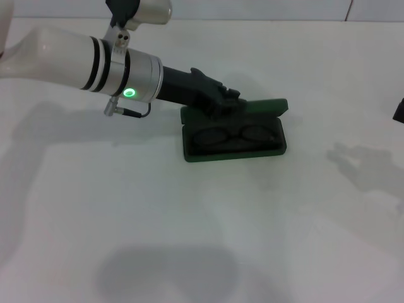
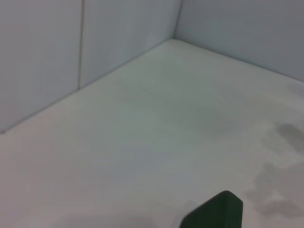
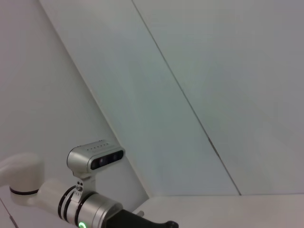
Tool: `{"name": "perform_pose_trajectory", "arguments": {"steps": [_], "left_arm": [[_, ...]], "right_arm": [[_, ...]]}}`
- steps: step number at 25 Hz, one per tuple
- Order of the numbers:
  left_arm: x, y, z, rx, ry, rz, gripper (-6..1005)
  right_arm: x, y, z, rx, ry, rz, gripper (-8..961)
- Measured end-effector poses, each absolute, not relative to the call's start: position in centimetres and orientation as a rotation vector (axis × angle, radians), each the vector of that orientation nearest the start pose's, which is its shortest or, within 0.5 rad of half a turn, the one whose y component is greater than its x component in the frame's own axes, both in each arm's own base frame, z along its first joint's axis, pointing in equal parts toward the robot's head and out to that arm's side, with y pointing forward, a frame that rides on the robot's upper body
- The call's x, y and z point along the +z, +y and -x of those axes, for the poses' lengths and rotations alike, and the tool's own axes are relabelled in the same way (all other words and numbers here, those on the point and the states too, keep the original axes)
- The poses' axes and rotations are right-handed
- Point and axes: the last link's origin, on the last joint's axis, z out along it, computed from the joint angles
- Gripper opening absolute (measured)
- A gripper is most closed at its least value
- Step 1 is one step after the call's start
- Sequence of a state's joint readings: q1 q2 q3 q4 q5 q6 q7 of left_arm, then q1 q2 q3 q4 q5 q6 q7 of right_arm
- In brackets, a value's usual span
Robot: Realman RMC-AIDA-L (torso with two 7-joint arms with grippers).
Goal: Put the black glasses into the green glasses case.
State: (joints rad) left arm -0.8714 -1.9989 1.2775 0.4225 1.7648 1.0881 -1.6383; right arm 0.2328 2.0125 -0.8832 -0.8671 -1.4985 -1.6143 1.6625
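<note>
The green glasses case lies open in the middle of the white table. The black glasses lie folded inside its dark lining. The case's lid stands tilted up along the far edge. My left gripper is at the left part of the lid, right over the case's far rim. A green corner of the lid shows in the left wrist view. My right gripper is parked at the table's right edge, with only a black piece of it in view.
The white table meets pale wall panels at the back. My left arm with its wrist camera shows low in the right wrist view.
</note>
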Motion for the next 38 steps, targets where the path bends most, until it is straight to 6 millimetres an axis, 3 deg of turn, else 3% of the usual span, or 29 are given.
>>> {"name": "perform_pose_trajectory", "arguments": {"steps": [17, 22, 27, 30, 33, 34, 35, 38], "left_arm": [[-7.6, 38.4, 18.8, -0.231, -0.633, 2.975, 226], [-7.4, 37.5, 18.7, -0.279, -0.558, 3.018, 231], [-4.2, 36.3, 16.0, -0.58, -0.432, 3.051, 237], [-1.3, 34.9, 15.2, -0.842, -0.479, 3.066, 241], [3.0, 32.8, 16.4, -1.196, -0.46, 2.995, 244], [4.8, 30.9, 17.7, -1.375, -0.325, 2.909, 245], [4.8, 30.9, 17.7, -1.375, -0.325, 2.909, 275], [5.7, 28.2, 19.9, -1.431, -0.162, 2.815, 366]], "right_arm": [[7.0, 29.2, -27.9, 1.074, 0.875, 2.425, 292], [7.0, 29.2, -27.9, 1.078, 0.877, 2.428, 297], [7.4, 28.4, -28.0, 1.08, 0.842, 2.469, 301], [7.3, 27.6, -27.3, 1.115, 0.735, 2.56, 304], [6.5, 26.7, -25.6, 1.199, 0.517, 2.658, 307], [6.4, 26.6, -25.4, 1.209, 0.489, 2.665, 307], [6.3, 26.4, -25.1, 1.229, 0.449, 2.675, 308], [6.1, 26.5, -24.1, 1.298, 0.389, 2.687, 311]]}}
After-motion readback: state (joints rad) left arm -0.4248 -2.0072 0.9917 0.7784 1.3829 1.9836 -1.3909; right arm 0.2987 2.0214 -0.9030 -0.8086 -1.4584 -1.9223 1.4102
